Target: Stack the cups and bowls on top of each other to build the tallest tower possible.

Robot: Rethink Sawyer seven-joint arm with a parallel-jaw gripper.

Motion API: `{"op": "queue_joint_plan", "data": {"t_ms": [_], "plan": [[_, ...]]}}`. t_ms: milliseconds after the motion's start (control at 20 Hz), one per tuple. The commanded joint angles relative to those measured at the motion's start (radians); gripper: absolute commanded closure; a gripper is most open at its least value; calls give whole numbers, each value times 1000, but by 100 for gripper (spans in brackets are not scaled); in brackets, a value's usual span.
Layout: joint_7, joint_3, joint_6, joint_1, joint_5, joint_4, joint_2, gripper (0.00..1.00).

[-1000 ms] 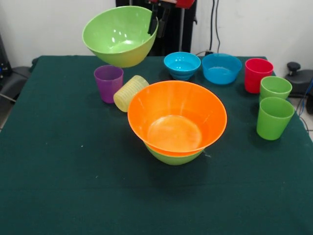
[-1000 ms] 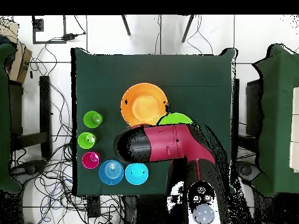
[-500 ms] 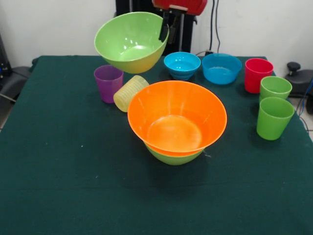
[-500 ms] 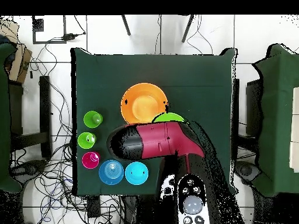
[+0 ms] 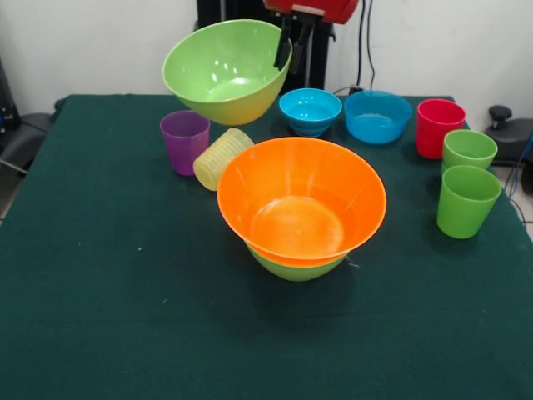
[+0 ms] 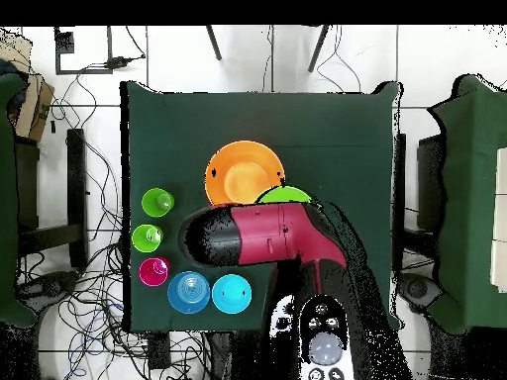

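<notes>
A glossy lime green bowl (image 5: 225, 71), round and smooth-walled, hung in the air at the upper centre of the front view, tilted so its hollow faced the camera. The end effector (image 5: 291, 48) was clamped on that bowl's right rim, one dark finger inside and one outside, coming down from the red arm (image 5: 312, 8) at the top edge. In the overhead view the arm's red and black body (image 6: 262, 237) lay nearly level across the lower middle of the frame and covered most of the held bowl, leaving only a green sliver.

Below, near the frame's centre, the large orange bowl (image 5: 301, 200) sat nested in a second lime green bowl (image 5: 296, 267) on the dark green cloth-covered surface (image 5: 125, 317). Left of it lay the ribbed pale yellow cup (image 5: 221, 157) on its side, touching the upright purple cup (image 5: 184, 142). Behind stood two blue bowls (image 5: 310, 111) side by side, and at the right the red cup (image 5: 439, 127) and two light green cups (image 5: 466, 200), all upright.
</notes>
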Motion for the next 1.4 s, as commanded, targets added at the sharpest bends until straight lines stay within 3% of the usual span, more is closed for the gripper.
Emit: {"op": "queue_joint_plan", "data": {"t_ms": [50, 200, 700, 1400], "plan": [[126, -1, 53, 13, 38, -63, -13, 100], [105, -8, 99, 11, 48, -83, -22, 100], [124, -31, 119, 28, 52, -134, 15, 100], [143, -52, 186, 133, 79, -224, 36, 100]]}}
